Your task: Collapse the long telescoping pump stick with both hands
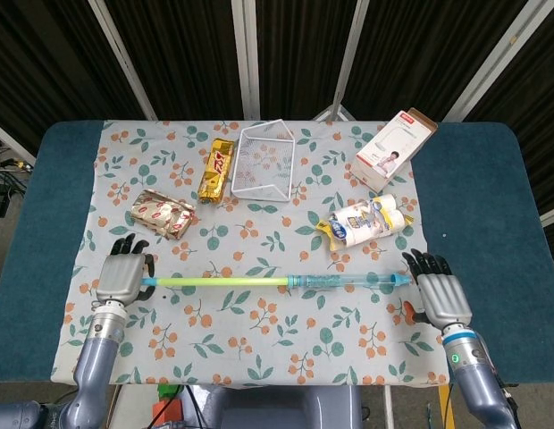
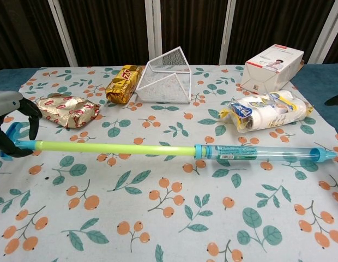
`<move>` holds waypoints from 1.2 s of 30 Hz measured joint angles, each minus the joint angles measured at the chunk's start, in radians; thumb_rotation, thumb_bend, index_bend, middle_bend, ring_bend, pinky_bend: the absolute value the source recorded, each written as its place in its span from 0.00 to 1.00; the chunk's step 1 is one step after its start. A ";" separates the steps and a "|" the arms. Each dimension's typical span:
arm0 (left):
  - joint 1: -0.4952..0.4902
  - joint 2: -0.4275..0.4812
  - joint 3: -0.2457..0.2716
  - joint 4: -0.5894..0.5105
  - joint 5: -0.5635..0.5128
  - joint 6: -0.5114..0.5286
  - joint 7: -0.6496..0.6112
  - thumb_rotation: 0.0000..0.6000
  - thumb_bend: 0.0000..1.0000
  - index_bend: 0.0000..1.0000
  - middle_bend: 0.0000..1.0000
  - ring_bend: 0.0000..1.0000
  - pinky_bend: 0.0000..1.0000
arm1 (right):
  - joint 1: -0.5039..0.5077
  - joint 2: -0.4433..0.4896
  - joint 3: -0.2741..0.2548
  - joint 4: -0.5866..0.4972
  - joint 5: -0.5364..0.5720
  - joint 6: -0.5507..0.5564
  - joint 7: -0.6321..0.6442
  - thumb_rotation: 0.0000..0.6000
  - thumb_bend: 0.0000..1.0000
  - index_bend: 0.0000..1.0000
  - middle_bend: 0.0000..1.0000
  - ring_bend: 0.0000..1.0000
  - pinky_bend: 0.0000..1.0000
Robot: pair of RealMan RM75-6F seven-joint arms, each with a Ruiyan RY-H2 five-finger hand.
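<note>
The pump stick (image 1: 259, 282) lies left to right across the floral cloth: a yellow-green rod (image 2: 114, 147) running into a clear blue barrel (image 2: 256, 153) with a pointed blue tip (image 1: 406, 279). My left hand (image 1: 123, 279) grips the blue handle end, its dark fingers curled round it (image 2: 13, 131). My right hand (image 1: 440, 295) is just right of the tip with its fingers apart and nothing in it. I cannot tell whether it touches the tip. The chest view shows only a dark sliver of the right hand (image 2: 335, 100) at the frame's edge.
Behind the stick lie a wrapped pack of rolls (image 1: 366, 220), a white box (image 1: 393, 149), a wire mesh basket (image 1: 266, 161), a gold snack bar (image 1: 217, 170) and a gold foil packet (image 1: 165, 213). An orange piece is part of my right hand.
</note>
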 measured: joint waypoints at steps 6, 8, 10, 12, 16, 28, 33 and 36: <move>0.000 0.018 0.000 -0.007 -0.001 0.000 -0.012 1.00 0.49 0.63 0.17 0.00 0.08 | 0.041 -0.069 -0.006 0.045 0.093 0.008 -0.055 1.00 0.39 0.11 0.00 0.00 0.00; -0.001 0.025 0.001 -0.013 0.000 -0.002 -0.014 1.00 0.49 0.63 0.17 0.00 0.08 | 0.049 -0.090 -0.009 0.067 0.102 0.015 -0.060 1.00 0.39 0.11 0.00 0.00 0.00; -0.002 0.030 0.003 -0.017 0.001 -0.003 -0.014 1.00 0.49 0.63 0.17 0.00 0.08 | 0.054 -0.105 -0.012 0.085 0.104 0.019 -0.058 1.00 0.39 0.11 0.00 0.00 0.00; -0.003 0.033 0.006 -0.019 0.001 -0.003 -0.014 1.00 0.49 0.63 0.17 0.00 0.08 | 0.059 -0.121 -0.013 0.107 0.109 0.022 -0.055 1.00 0.39 0.11 0.00 0.00 0.00; -0.002 0.038 0.013 -0.020 0.004 -0.001 -0.016 1.00 0.49 0.63 0.17 0.00 0.08 | 0.071 -0.146 -0.013 0.138 0.135 0.020 -0.048 1.00 0.39 0.14 0.00 0.00 0.00; -0.002 0.044 0.022 -0.005 0.003 -0.003 -0.025 1.00 0.49 0.63 0.17 0.00 0.08 | 0.109 -0.192 -0.004 0.187 0.172 0.017 -0.042 1.00 0.39 0.26 0.00 0.00 0.00; -0.003 0.050 0.018 -0.010 0.001 -0.002 -0.031 1.00 0.49 0.63 0.17 0.00 0.08 | 0.120 -0.213 -0.009 0.192 0.176 0.021 -0.049 1.00 0.39 0.34 0.00 0.00 0.00; -0.003 0.052 0.020 -0.010 0.002 -0.002 -0.033 1.00 0.49 0.63 0.17 0.00 0.08 | 0.123 -0.227 -0.014 0.203 0.180 0.020 -0.050 1.00 0.39 0.34 0.00 0.00 0.00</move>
